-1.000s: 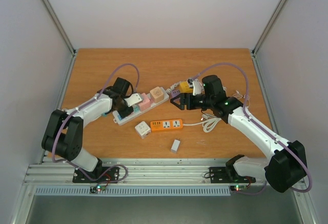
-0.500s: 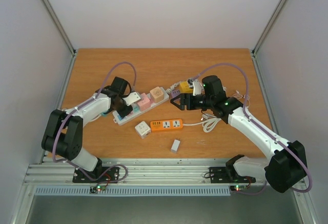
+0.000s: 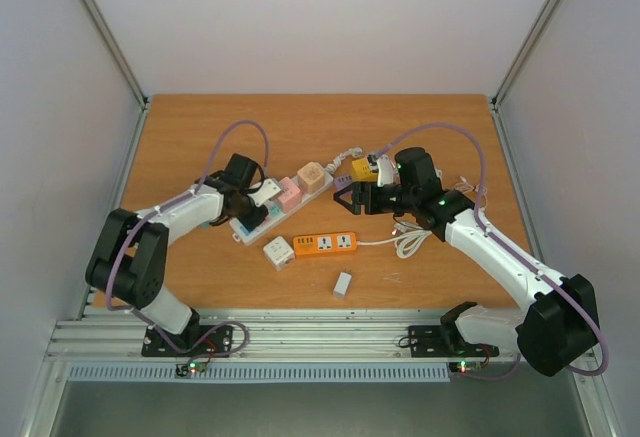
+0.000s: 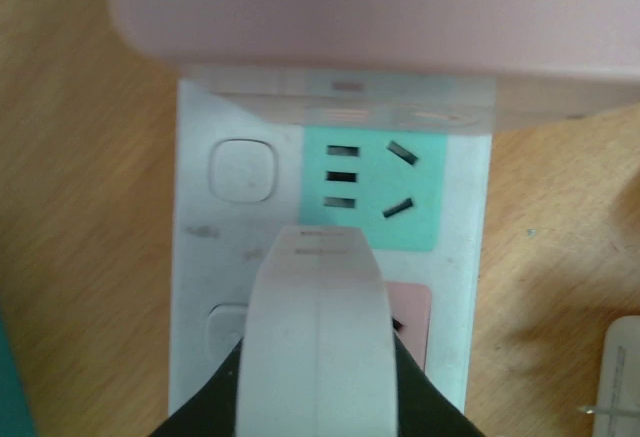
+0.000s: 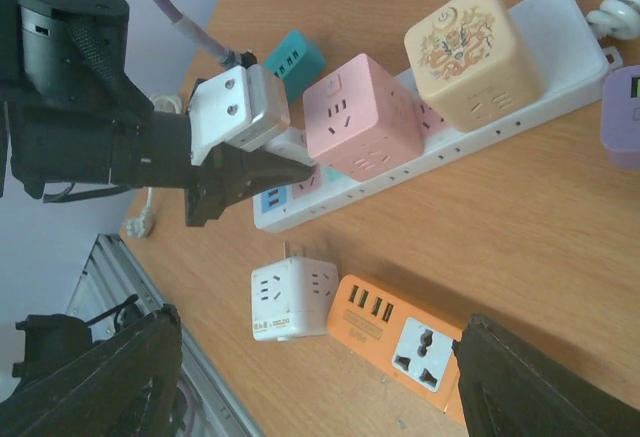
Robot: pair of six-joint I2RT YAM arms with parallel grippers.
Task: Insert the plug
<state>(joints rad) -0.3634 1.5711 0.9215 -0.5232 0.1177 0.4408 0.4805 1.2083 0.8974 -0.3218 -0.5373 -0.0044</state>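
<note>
the left tool (image 3: 252, 200) is clamped on a white plug (image 5: 240, 107), holding it tilted over the left end of the white power strip (image 5: 480, 147) on the surface (image 3: 200, 137). the plug sits next to the teal socket (image 4: 370, 187), beside the pink cube (image 5: 360, 117). the right tool (image 3: 352, 199) hangs above the surface with its jaws apart, gripping nothing.

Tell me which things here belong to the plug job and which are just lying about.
In use: white plug; white power strip; its pink socket.
Lying about: white cube adapter; orange power strip; teal adapter; small white block.
</note>
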